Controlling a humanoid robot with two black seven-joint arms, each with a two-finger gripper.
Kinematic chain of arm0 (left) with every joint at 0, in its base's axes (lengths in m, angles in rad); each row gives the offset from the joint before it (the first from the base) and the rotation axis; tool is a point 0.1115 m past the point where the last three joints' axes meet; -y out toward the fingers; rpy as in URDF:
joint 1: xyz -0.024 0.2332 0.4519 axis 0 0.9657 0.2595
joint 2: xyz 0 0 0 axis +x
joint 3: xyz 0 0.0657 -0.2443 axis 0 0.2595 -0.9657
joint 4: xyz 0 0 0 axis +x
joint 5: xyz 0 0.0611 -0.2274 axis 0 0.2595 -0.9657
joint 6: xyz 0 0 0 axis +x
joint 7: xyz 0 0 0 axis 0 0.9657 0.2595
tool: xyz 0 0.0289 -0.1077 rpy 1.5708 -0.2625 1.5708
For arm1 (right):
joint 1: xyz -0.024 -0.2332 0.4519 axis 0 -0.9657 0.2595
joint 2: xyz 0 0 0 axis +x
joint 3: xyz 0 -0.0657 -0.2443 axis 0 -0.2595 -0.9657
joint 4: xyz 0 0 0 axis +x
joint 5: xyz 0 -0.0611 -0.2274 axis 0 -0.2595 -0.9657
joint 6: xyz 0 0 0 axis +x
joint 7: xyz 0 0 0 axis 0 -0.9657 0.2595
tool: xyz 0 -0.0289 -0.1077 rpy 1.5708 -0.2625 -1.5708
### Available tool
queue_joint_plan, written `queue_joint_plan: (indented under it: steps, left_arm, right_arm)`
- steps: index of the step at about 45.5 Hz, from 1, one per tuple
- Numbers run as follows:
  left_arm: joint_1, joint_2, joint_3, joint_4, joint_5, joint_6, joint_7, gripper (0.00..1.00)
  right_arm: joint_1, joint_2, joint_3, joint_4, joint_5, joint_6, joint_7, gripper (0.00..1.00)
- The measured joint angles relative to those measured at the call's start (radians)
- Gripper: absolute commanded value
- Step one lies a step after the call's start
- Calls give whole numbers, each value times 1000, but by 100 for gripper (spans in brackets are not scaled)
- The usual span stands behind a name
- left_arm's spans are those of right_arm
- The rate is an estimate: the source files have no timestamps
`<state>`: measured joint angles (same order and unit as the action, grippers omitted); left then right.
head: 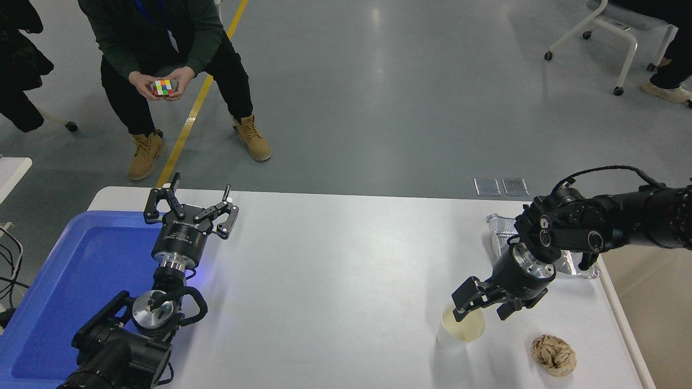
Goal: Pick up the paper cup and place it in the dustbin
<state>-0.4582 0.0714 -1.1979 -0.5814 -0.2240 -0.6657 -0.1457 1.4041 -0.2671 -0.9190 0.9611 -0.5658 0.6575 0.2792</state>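
My right gripper (481,308) hangs over the far rim of the cup (461,327), jaws spread wide and holding nothing; one finger (464,302) dips at the rim's left side, the other sits just past its right edge. Whether either finger touches the paper I cannot tell. The cup stands upright on the tabletop (335,281), near the front right, its cream inside open to view. A brown paper ball (553,354) lies near it to the right, apart from it. Behind my right wrist a foil tray (500,227) rests on the tabletop. The dustbin (657,313) sits just off the tabletop's right edge. My left gripper (190,207) is parked at the lower left beside the blue tray (81,270), jaws open and empty. A person (162,59) sits beyond the tabletop holding a colour cube (163,87).
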Motion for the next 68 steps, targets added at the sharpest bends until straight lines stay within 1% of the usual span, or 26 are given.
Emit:
queue_joint_plan:
  steps: [11, 14, 15, 17, 20, 22, 25, 27, 28, 30, 31, 50, 61, 68]
  left_arm:
    - [0, 0, 0, 0, 0, 0, 0, 99]
    - [0, 0, 0, 0, 0, 0, 0, 99]
    - [0, 0, 0, 0, 0, 0, 0, 99]
    - [0, 0, 0, 0, 0, 0, 0, 99]
    - [0, 0, 0, 0, 0, 0, 0, 99]
    - [0, 0, 0, 0, 0, 0, 0, 99]
    - [0, 0, 0, 0, 0, 0, 0, 99]
    - [0, 0, 0, 0, 0, 0, 0, 99]
    - [0, 0, 0, 0, 0, 0, 0, 99]
    - [0, 0, 0, 0, 0, 0, 0, 99]
    - [0, 0, 0, 0, 0, 0, 0, 99]
    - [0, 0, 0, 0, 0, 0, 0, 99]
    - [0, 0, 0, 0, 0, 0, 0, 99]
    - [0, 0, 0, 0, 0, 0, 0, 99]
  right_arm:
    - [-25, 1, 1, -12, -2, -23, 1, 96]
    - [-30, 0, 1, -14, -3, -26, 1, 89]
    - [-32, 0, 1, -15, -3, -27, 1, 85]
    - [-35, 0, 2, -16, -6, -30, 1, 72]
    - [-40, 0, 2, -16, -10, -35, 1, 58]
    - [-43, 0, 2, -17, -13, -39, 1, 51]
    - [-47, 0, 2, -17, -18, -46, 3, 44]
    - [-51, 0, 2, -19, -22, -51, 4, 36]
    - [-52, 0, 2, -19, -23, -52, 4, 28]
    - [-54, 0, 1, -20, -25, -56, 4, 3]
    - [-55, -1, 0, -21, -26, -57, 5, 0]
    - [-64, -3, -7, -24, -60, -68, 10, 0]
    - [-63, -6, -8, -24, -65, -66, 11, 0]
    - [-44, -28, -8, -14, -58, -50, 12, 0]
